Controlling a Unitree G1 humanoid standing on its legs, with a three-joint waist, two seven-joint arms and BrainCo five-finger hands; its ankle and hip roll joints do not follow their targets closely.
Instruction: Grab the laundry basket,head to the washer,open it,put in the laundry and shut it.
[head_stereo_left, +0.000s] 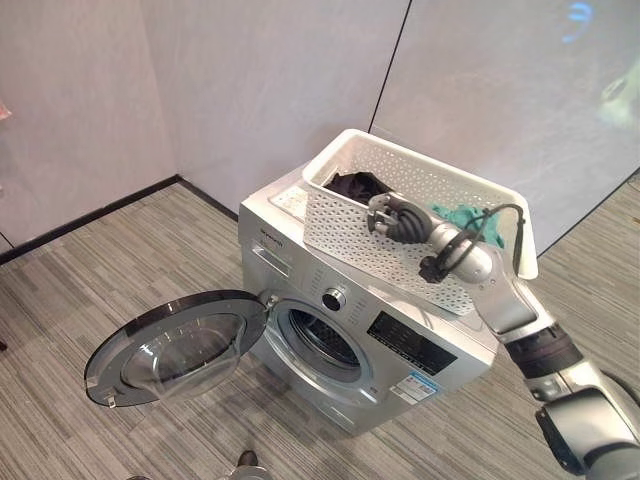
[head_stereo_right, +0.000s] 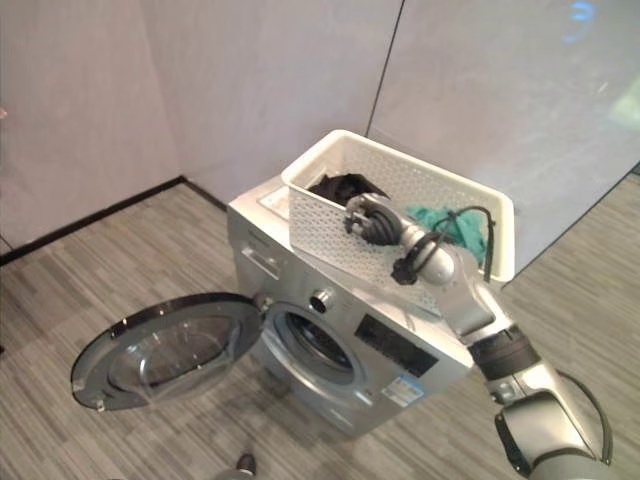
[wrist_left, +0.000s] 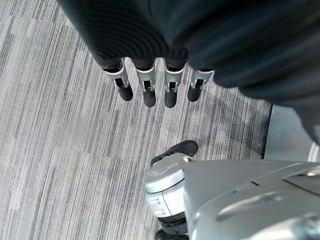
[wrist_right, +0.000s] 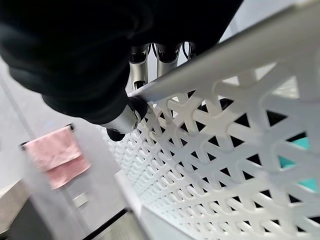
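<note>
One basket (head_stereo_left: 400, 215) on one washer (head_stereo_left: 400, 350), door (head_stereo_left: 175, 345) open; right hand (head_stereo_left: 392, 218) pinching basket rim, left hand (wrist_left: 155, 85) fingers straight, empty.

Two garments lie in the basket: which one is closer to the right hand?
The black garment, at the basket's far-left end. The right hand sits at the front rim next to it; the teal garment lies further along, beyond the wrist.

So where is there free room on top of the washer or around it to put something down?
The washer top is crowded: the laundry basket covers most of it, leaving a bare strip along the left edge. The right hand sits at the basket's front rim. The open door takes the floor left of the drum. Bare carpet lies between door and wall.
</note>
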